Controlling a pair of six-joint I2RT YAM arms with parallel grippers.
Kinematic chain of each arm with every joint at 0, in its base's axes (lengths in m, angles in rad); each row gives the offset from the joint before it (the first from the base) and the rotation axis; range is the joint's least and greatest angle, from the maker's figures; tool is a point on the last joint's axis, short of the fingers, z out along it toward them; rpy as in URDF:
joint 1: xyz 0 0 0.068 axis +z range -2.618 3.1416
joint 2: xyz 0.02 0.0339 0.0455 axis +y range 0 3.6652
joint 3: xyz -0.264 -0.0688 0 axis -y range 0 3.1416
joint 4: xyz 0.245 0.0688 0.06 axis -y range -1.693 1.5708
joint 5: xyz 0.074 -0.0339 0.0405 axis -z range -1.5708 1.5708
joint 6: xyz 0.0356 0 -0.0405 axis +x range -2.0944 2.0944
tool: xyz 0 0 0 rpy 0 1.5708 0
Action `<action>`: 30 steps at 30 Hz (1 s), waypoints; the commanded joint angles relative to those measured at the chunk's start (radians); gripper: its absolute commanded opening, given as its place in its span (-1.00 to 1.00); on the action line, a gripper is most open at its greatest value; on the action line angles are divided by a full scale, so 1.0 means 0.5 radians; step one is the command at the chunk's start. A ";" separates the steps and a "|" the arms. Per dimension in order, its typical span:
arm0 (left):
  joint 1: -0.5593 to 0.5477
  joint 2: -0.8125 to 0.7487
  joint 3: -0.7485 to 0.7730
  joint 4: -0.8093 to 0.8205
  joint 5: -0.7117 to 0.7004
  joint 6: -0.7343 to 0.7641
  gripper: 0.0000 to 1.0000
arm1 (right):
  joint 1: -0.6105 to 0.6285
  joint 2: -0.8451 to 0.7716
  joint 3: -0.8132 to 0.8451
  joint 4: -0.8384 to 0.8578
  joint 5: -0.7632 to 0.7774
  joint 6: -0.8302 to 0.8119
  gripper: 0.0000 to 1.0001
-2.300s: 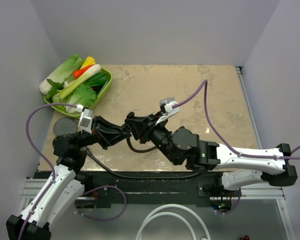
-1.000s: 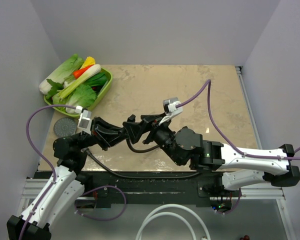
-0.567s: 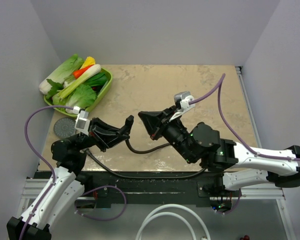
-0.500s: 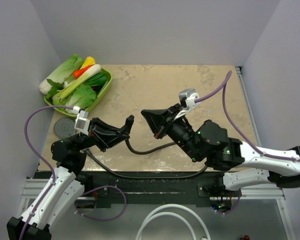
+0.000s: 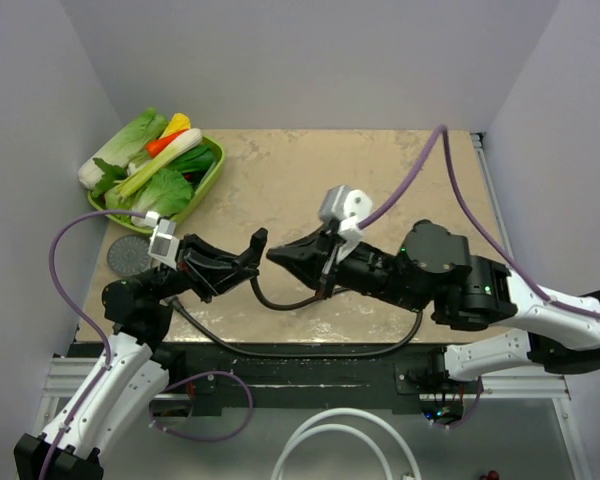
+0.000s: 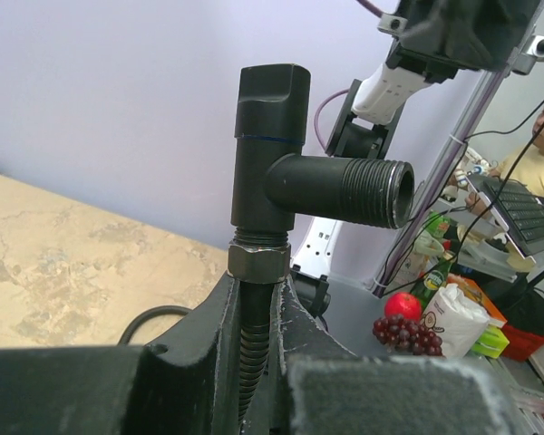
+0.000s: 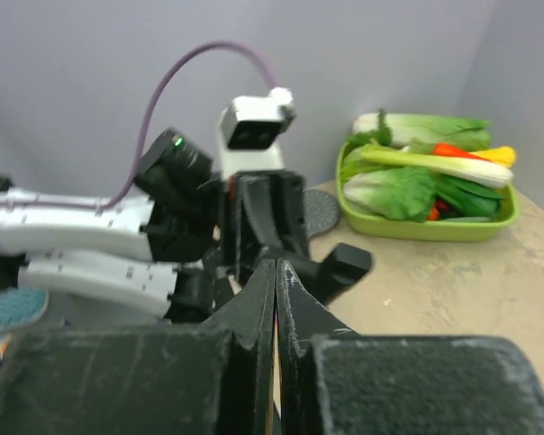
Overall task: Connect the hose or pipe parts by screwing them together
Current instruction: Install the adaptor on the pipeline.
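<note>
Our left jaws are clamped on the hose (image 6: 249, 358) just below its nut (image 6: 258, 261), the T-shaped fitting (image 6: 272, 154) standing beyond them, in line with them. Our right jaws are pressed together, empty, tips just right of the fitting; its threaded side port (image 6: 363, 190) faces sideways, not toward them.

Bright, even, diffuse light is noted throughout; shadows on the table (image 5: 400, 180) are faint. The fitting (image 6: 265, 163) above the left gripper (image 6: 257, 304) is rendered sharp; everything beyond the right gripper (image 7: 275, 290) is blurred.
</note>
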 commanded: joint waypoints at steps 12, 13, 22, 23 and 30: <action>0.026 -0.031 0.057 0.089 -0.069 0.003 -1.00 | -0.123 0.476 0.511 -0.757 -0.904 -0.319 -1.00; 0.026 -0.031 0.060 0.089 -0.072 0.006 -1.00 | -0.126 0.483 0.511 -0.769 -0.907 -0.313 -1.00; 0.026 -0.034 0.069 0.080 -0.057 0.021 -1.00 | -0.175 0.516 0.551 -0.766 -0.806 -0.380 -1.00; 0.026 -0.034 0.069 0.077 -0.057 0.024 -1.00 | -0.178 0.528 0.572 -0.776 -0.785 -0.386 -1.00; 0.026 -0.041 0.091 0.025 -0.048 0.058 -1.00 | -0.181 0.703 0.793 -0.871 -0.742 -0.469 -1.00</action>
